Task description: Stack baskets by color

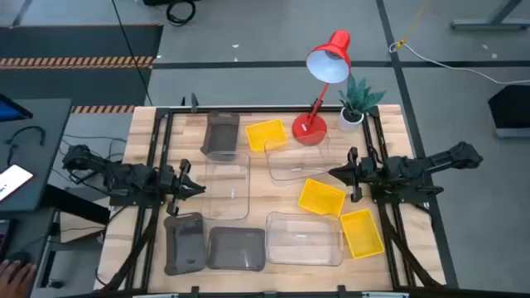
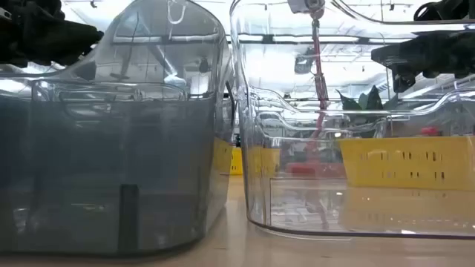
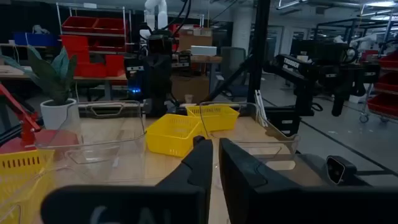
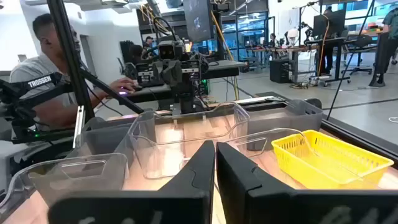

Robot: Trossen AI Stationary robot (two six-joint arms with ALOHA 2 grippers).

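Yellow baskets [image 1: 321, 197] lie scattered, unstacked, variously angled.

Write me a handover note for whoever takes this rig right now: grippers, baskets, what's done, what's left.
Left gripper shut, empty, at the table's left side. Right gripper shut, empty, at the right side.
Yellow baskets: all apart.
Grey baskets: all apart.
Clear baskets: all apart.
Done: nothing stacked.
Left: stack all three colours.
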